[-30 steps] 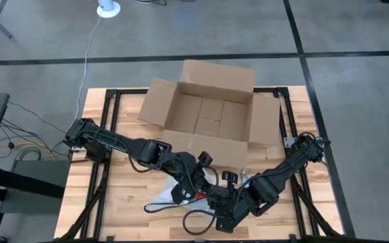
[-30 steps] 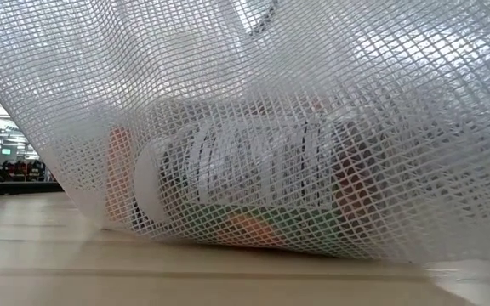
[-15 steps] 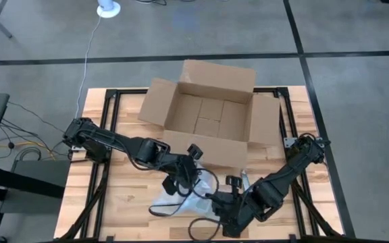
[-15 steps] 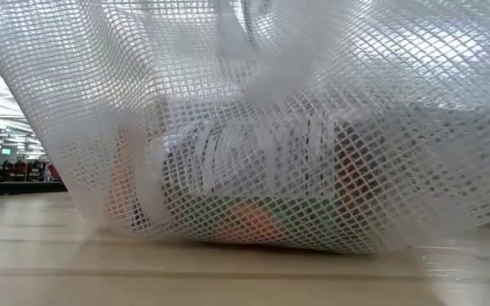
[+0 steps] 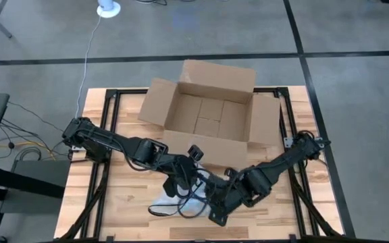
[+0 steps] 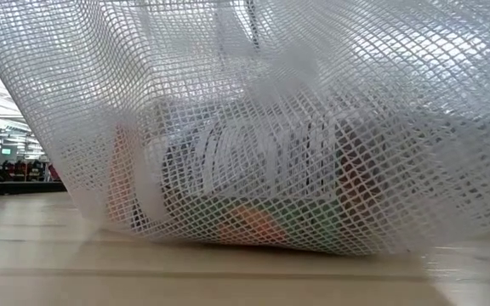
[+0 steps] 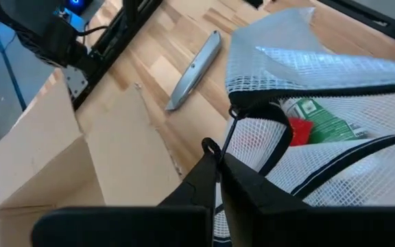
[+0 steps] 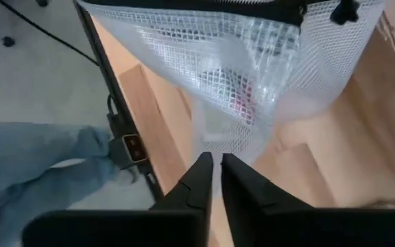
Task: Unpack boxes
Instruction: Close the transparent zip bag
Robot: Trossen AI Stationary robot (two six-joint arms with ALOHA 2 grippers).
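Note:
The brown cardboard box (image 5: 211, 115) stands open at the table's far middle, flaps spread; one flap (image 7: 60, 165) shows in the left wrist view. A white mesh zip bag (image 5: 174, 198) with black trim lies in front of it, with a green and red packet (image 7: 317, 120) inside. Its underside rests on the table (image 6: 253, 242). My left gripper (image 5: 181, 183) is shut at the bag's zip end. My right gripper (image 5: 211, 214) is shut by the bag near the table's front edge. My left gripper pinches a thin black pull cord (image 7: 214, 147) between its two fingertips, at the end of the bag's black zip edge. The cord runs drawn up to the zip's end (image 7: 234, 113). The bag stretches away beyond the fingers. The bag's clear mesh wall (image 8: 214, 147) lies beyond my right gripper's two fingers. Whether they hold any of the mesh, one layer or several, I cannot tell.
A grey utility knife (image 7: 194, 68) lies on the wooden table between the bag and the box. A black cable (image 5: 157, 209) curls beside the bag. A person's leg in jeans (image 8: 40, 147) stands just off the table's near edge.
My left gripper has moved a little toward the table's left edge and my right gripper has followed it leftward, the left still shut on the bag. The bag has shifted with them, and one end of its mesh has lifted off the table.

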